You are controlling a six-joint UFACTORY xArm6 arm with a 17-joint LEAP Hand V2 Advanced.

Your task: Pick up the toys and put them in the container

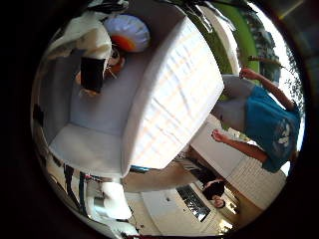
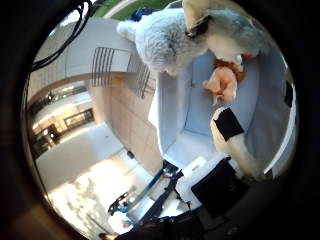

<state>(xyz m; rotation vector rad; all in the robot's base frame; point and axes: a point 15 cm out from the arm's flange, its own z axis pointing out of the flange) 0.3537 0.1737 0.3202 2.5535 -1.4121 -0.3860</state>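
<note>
We look out from the palm into a white fabric container (image 1: 164, 99), open and close to the hand (image 2: 227, 125). The hand's white and black fingers (image 1: 92, 69) reach down into it. In the thumb side view a grey and white plush toy (image 2: 170, 40) hangs at the container's rim, partly over its wall, filling much of that view; it sits close to the palm, but we cannot tell whether the fingers are clasped round it or merely beside it. On the container's floor, near one end wall, lies a small orange and peach toy (image 2: 222, 82), and just beside it in the little finger side view a rounded white toy with an orange patch (image 1: 128, 32) rests against the wall. One finger tip stands over the orange and peach toy; contact cannot be judged. The rest of the container floor (image 2: 197, 117) shows bare pale fabric. Whether the hand is released or clenched, we cannot tell from these views. Outside the container we see paved ground (image 2: 130, 125) and a strip of green grass (image 1: 239, 35) beyond.
</note>
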